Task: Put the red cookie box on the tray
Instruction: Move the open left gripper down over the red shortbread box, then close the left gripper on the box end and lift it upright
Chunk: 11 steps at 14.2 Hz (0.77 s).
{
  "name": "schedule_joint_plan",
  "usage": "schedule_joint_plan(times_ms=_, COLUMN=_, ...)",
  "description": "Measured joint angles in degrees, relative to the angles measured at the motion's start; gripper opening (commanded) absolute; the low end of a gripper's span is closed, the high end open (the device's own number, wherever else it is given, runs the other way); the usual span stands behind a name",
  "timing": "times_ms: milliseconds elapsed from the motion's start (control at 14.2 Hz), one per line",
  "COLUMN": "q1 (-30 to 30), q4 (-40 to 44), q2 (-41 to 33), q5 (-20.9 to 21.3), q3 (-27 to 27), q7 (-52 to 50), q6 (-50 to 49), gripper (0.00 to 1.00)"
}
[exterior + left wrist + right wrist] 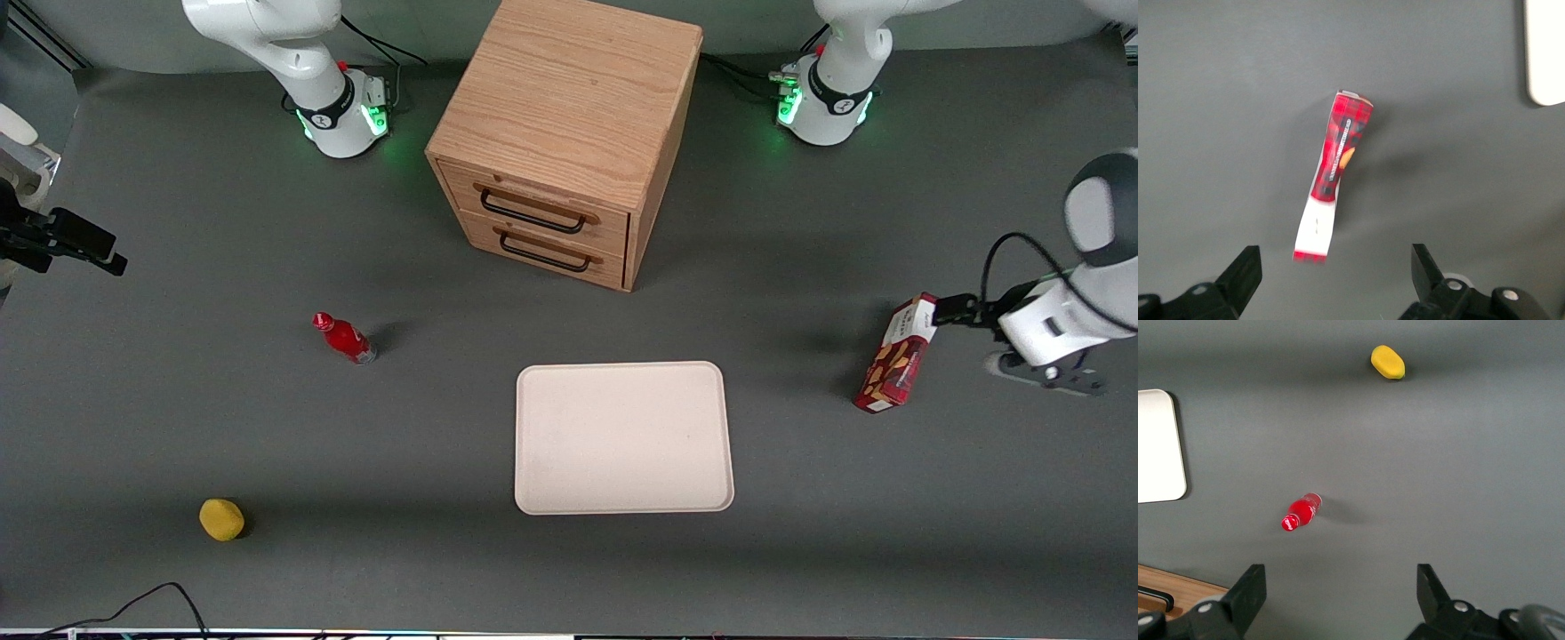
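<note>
The red cookie box (896, 356) stands on end, leaning, on the grey table toward the working arm's end, apart from the tray. The left wrist view shows its narrow dark-red side and white end panel (1335, 167). The left gripper (953, 309) is open and empty, level with the box's top end and just beside it. In the left wrist view the gripper (1335, 273) has its black fingertips (1245, 267) spread wide, with the box's white end just ahead of the gap. The cream-white tray (622, 437) lies flat near the table's middle; one of its corners shows in the left wrist view (1545, 53).
A wooden two-drawer cabinet (569, 133) stands farther from the front camera than the tray. A small red bottle (345, 338) and a yellow object (221, 519) lie toward the parked arm's end; both also show in the right wrist view, the bottle (1300, 512) and the yellow object (1387, 362).
</note>
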Motion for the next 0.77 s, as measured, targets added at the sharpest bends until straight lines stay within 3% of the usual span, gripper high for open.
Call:
schedule_joint_plan(times_ms=351, q1=-0.01, q4=-8.43, q2=6.71, q5=0.01, q3=-0.02, q7=5.8, q6=20.19, gripper=1.0)
schedule_joint_plan(times_ms=421, q1=-0.01, q4=-10.09, q2=7.73, q5=0.02, q3=-0.02, q7=6.15, q6=23.54, gripper=0.6)
schedule_joint_plan(times_ms=491, q1=-0.01, q4=-11.83, q2=8.49, q5=0.02, q3=-0.02, q7=6.35, q6=26.72, gripper=0.01)
schedule_joint_plan(times_ms=772, q1=0.02, q4=-15.24, q2=9.0, q5=0.02, q3=0.3, q7=6.48, q6=30.98, gripper=0.0)
